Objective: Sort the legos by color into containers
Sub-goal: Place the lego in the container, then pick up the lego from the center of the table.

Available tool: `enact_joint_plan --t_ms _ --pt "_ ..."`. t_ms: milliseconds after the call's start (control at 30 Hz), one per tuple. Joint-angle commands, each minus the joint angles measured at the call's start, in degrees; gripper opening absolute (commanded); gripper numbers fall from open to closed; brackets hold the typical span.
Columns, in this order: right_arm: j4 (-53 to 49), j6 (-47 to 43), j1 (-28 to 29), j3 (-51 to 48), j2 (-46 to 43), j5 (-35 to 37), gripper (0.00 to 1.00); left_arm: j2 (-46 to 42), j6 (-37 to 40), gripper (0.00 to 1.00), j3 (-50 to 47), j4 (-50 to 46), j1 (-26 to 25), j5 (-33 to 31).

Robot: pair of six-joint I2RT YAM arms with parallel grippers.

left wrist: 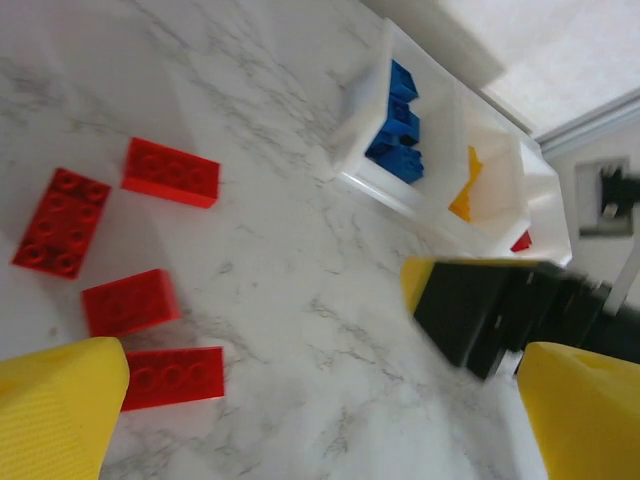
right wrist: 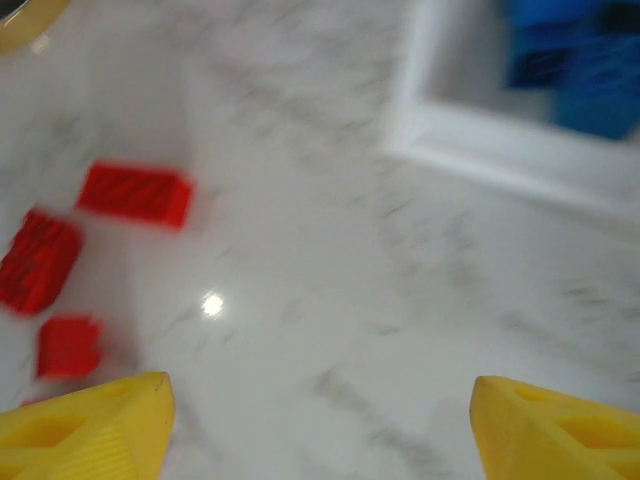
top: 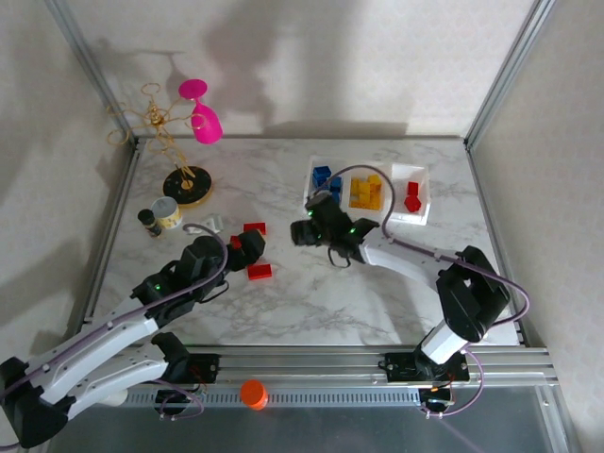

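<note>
Centre to 6 o'clock: bare table (top: 311, 302), free.
9 o'clock: loose red bricks (top: 260, 272) beside left gripper (top: 253, 247).
10 o'clock: tin (top: 167, 212), stand (top: 187, 185) and goblet (top: 203, 121) crowd the corner.
1 o'clock: trays (top: 401, 179) in a row, right gripper (top: 302, 231) near their 8 o'clock corner.
4 o'clock: right arm (top: 415, 260) crosses.
12 o'clock: bare strip.

1. The top camera looked down from high behind the near edge, holding the whole marble table (top: 311, 297).
2. The left wrist camera sat close, facing the row of trays (left wrist: 362, 115) at 1 o'clock, red bricks (left wrist: 170, 172) at 9 o'clock.
3. The right wrist camera, closer and blurred, faced down, the blue-brick tray (right wrist: 500, 150) at 1 o'clock.
4. Both wrist views shared the red bricks and that tray.
</note>
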Motion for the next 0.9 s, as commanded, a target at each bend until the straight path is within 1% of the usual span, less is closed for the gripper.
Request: enact_joint_plan --t_ms 0,133,200,300,433,500,600,700,767,867 --pt "4.7 -5.8 4.3 -1.3 2.8 -3.8 0.80 -3.9 -3.7 0.99 -1.1 -7.8 0.6 -4.1" --pt "6.7 -9.9 8.6 -1.3 7.1 -7.2 0.80 -6.6 -5.4 1.00 -1.0 -11.8 0.8 -5.4" --pt "6.6 -11.8 10.0 -0.4 9.5 -7.2 0.80 -7.7 -5.9 1.00 -1.0 -13.2 0.8 -6.2" --pt "7.3 -14.4 11.5 0.8 12.4 -7.5 0.81 -8.8 -6.5 1.00 -1.0 -14.5 0.9 -6.8" --pt "7.1 -16.4 12.2 3.0 16.5 -7.6 0.83 -9.6 -7.1 0.99 -0.9 -15.4 0.9 -7.7" --pt "6.5 -17.6 12.5 4.7 18.5 -7.1 0.83 -9.9 -7.3 1.00 -0.9 -15.6 0.9 -7.9" --pt "5.5 -17.8 12.8 7.4 21.2 -3.0 0.84 -10.2 -7.4 1.00 -0.8 -16.1 1.0 -8.4" --pt "5.3 -18.1 12.8 9.5 23.4 -1.0 0.84 -10.2 -7.4 1.00 -0.9 -15.9 1.0 -8.6" --pt "4.4 -18.8 12.7 11.5 25.0 -0.6 0.83 -10.2 -7.4 1.00 -0.9 -15.8 1.0 -8.7" --pt "3.7 -19.7 12.7 13.2 26.6 -0.9 0.75 -10.1 -7.3 1.00 -0.8 -15.7 1.1 -8.6"
